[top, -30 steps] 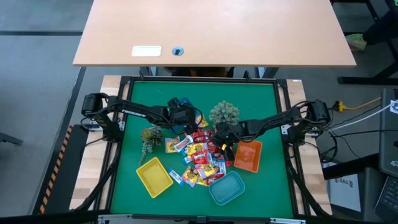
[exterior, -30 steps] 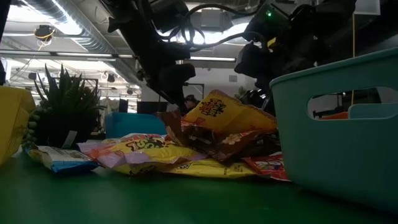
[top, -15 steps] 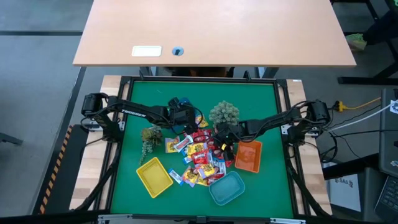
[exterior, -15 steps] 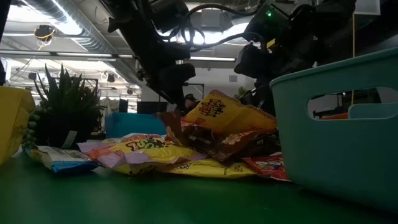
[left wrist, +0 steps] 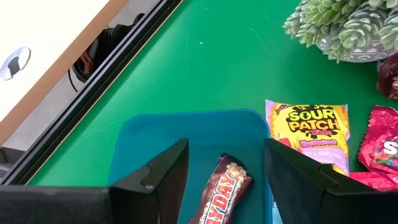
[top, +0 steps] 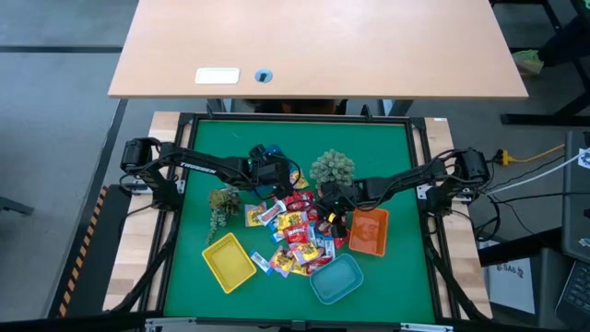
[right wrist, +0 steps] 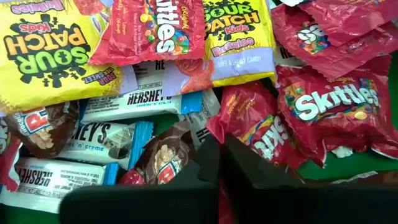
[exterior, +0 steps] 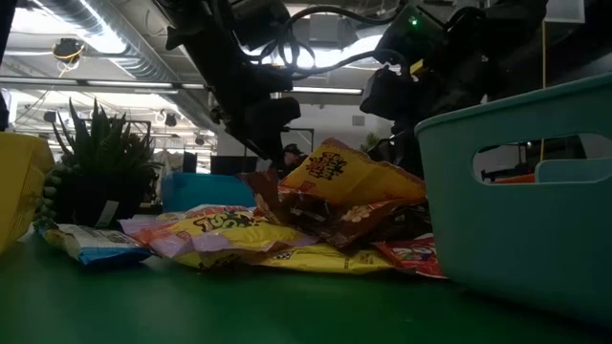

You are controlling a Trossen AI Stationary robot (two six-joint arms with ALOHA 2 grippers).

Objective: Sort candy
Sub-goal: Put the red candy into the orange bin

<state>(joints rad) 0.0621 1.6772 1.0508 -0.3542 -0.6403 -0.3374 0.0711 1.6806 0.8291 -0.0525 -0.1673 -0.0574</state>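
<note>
The candy (top: 295, 231) lies in a heap of shiny red, yellow, blue-and-white and brown packets in the middle of the green mat. My right gripper (right wrist: 221, 146) comes from the right and points down into the heap's right side (top: 334, 218), shut, between a red Skittles packet (right wrist: 249, 127) and a brown packet (right wrist: 163, 160). My left gripper (left wrist: 225, 149) hangs open above a blue tray (left wrist: 186, 130) at the heap's far left. A brown bar (left wrist: 221, 190) lies in that tray, below the gap between the fingers and untouched. My right gripper's two fingertips meet on the crumpled edge of the red Skittles packet (right wrist: 229, 132), and a sliver of red shows between them. The fingers slant down from the table's right side. The packet lies on the heap among the others.
A yellow tray (top: 229, 261), a teal tray (top: 336, 278) and an orange tray (top: 368, 231) stand around the heap's near side. A round green plant (top: 332, 169) stands just beyond the right gripper, a trailing plant (top: 221, 205) at the left. A wooden desk (top: 313, 46) lies beyond the mat.
</note>
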